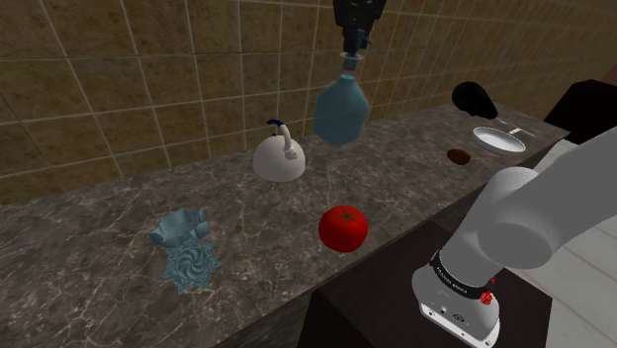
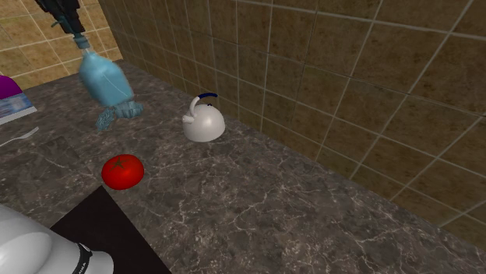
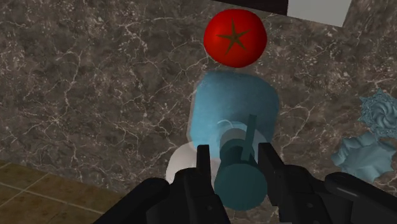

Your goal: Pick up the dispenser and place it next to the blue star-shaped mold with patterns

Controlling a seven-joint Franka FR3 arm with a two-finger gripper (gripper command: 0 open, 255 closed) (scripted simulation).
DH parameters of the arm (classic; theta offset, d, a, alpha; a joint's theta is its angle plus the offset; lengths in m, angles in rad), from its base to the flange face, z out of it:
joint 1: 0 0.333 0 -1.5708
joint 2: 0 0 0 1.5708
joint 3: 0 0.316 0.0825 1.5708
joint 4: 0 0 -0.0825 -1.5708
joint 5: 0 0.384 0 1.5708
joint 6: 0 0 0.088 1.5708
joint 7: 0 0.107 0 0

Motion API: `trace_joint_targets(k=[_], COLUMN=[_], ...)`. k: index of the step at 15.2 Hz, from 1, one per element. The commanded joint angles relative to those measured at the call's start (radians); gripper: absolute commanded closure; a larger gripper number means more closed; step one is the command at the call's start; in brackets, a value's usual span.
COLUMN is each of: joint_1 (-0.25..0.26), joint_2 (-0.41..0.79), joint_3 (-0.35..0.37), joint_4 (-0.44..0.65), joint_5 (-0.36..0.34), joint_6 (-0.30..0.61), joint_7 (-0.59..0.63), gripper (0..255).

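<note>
My gripper [image 1: 353,44] hangs high over the dark marble counter [image 1: 89,257], shut on the pump top of a pale blue dispenser [image 1: 341,107]. The bottle dangles below the fingers, well off the surface. In the wrist view the black fingers [image 3: 202,167] clasp the dispenser's pump head, with the dispenser body [image 3: 235,108] beneath my gripper [image 3: 234,162]. The blue star-shaped mold [image 1: 190,264] lies on the counter far toward the shoulder view's left. The mold [image 3: 366,156] also appears off to one side of the gripper, and the mold [image 2: 117,115] peeks out behind the dispenser [image 2: 105,78] under my gripper [image 2: 74,29].
A white kettle [image 1: 278,155] stands by the tiled wall, and a red tomato [image 1: 343,228] sits near the counter's front edge. At the shoulder view's right are a white plate [image 1: 497,138], a small brown item [image 1: 458,155] and a black object [image 1: 475,98]. The stand [image 1: 376,316] borders the front.
</note>
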Motion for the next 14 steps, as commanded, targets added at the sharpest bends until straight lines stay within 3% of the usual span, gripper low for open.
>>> trace_joint_targets(k=[1,14], joint_1=[0.014,0.103], joint_2=[0.005,0.194], joint_3=[0.037,0.309], joint_4=[0.01,0.221], joint_5=[0.016,0.054], joint_6=[-0.008,-0.053], joint_7=[0.053,0.432], gripper=[255,255])
